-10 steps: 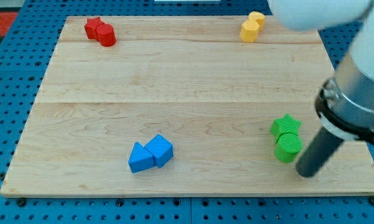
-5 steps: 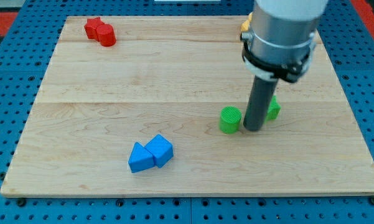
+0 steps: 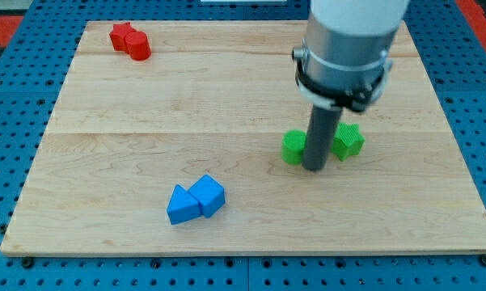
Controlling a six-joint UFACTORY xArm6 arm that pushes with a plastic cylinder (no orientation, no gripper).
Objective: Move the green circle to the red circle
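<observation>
The green circle (image 3: 293, 148) lies right of the board's middle, partly hidden behind my rod. My tip (image 3: 313, 167) rests on the board just to the right of it and a little below, touching or nearly touching it. The green star (image 3: 348, 141) sits just right of the rod. The red circle (image 3: 138, 46) is at the top left corner of the board, touching the red star (image 3: 122, 35) on its left. The arm's grey body covers the top right of the board.
Two blue blocks (image 3: 196, 199) sit together at the bottom, left of centre. The wooden board (image 3: 145, 121) lies on a blue pegboard. The yellow blocks seen earlier at the top right are hidden behind the arm.
My tip pushed the green circle up and left, away from the green star, then shifted slightly further left. The green star moved up too. The arm now hides the yellow blocks.
</observation>
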